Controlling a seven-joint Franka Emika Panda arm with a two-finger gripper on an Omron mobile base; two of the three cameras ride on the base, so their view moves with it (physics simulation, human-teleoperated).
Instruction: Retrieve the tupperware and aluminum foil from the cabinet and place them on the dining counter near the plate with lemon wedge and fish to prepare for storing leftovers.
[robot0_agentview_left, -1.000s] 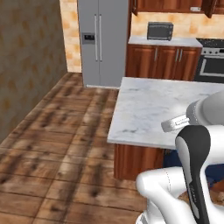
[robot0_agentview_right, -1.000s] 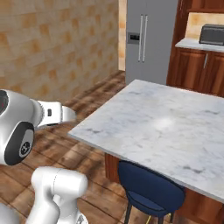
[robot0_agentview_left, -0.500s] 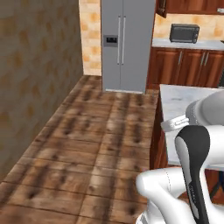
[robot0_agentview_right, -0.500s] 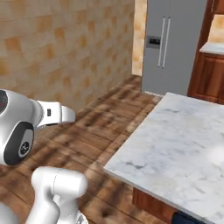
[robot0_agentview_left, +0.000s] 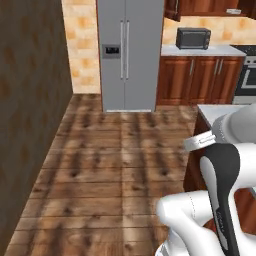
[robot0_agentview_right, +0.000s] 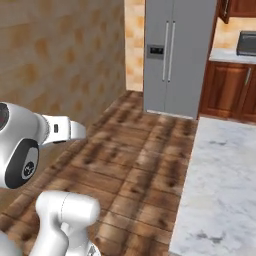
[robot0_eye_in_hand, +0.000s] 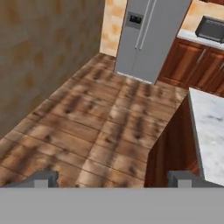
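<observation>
Grey pincer (robot0_eye_in_hand: 113, 178) fingertips (robot0_eye_in_hand: 43, 178) spread wide, holding nothing, above wooden floor (robot0_eye_in_hand: 87, 127). Dining worktop (robot0_agentview_right: 222, 185), marble, lies at right. Beyond: steel refrigerator (robot0_agentview_left: 130, 52); toaster oven (robot0_agentview_left: 193, 38) on far worktop (robot0_agentview_left: 200, 50).

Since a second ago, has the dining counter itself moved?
No. The dining counter slid right in both base views together with the fridge and floor; the base turned, not the counter.

Kitchen: fridge (robot0_agentview_left: 125, 55), wooden cupboards (robot0_agentview_left: 197, 80)
</observation>
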